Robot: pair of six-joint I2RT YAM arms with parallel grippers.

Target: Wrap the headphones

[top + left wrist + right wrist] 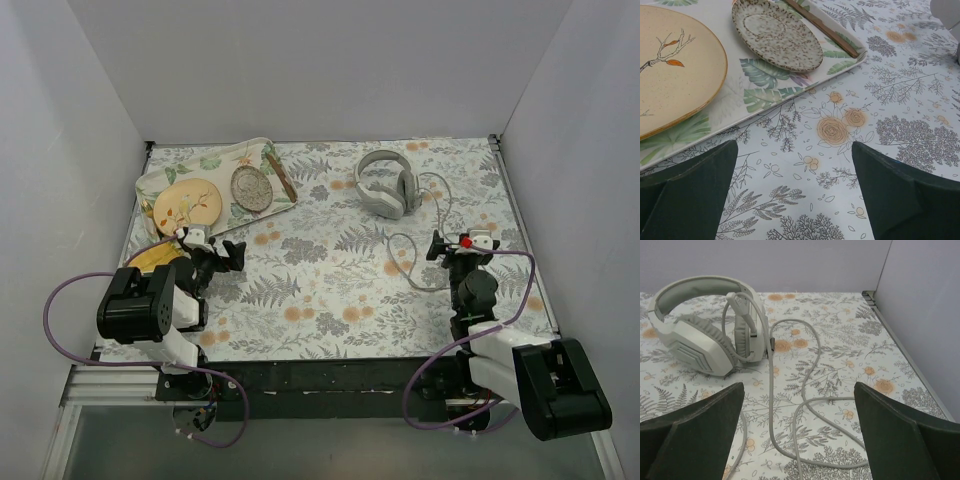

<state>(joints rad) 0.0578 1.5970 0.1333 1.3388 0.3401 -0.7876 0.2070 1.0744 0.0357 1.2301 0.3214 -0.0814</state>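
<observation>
The light grey headphones (387, 183) lie at the back right of the table; they also show in the right wrist view (705, 330) at the upper left. Their thin grey cable (412, 250) loops loosely toward the front, and runs between my right fingers in the wrist view (805, 405). My right gripper (450, 246) is open and empty, just right of the cable loops and in front of the headphones. My left gripper (228, 252) is open and empty at the left, near the tray; between its fingers (900, 200) only the tablecloth shows.
A leaf-print tray (160, 182) at the back left holds a yellow plate (187, 202), a round speckled grey plate (251, 187) and a brown stick (281, 177). The grey plate (777, 35) and yellow plate (670, 70) show in the left wrist view. White walls enclose the table.
</observation>
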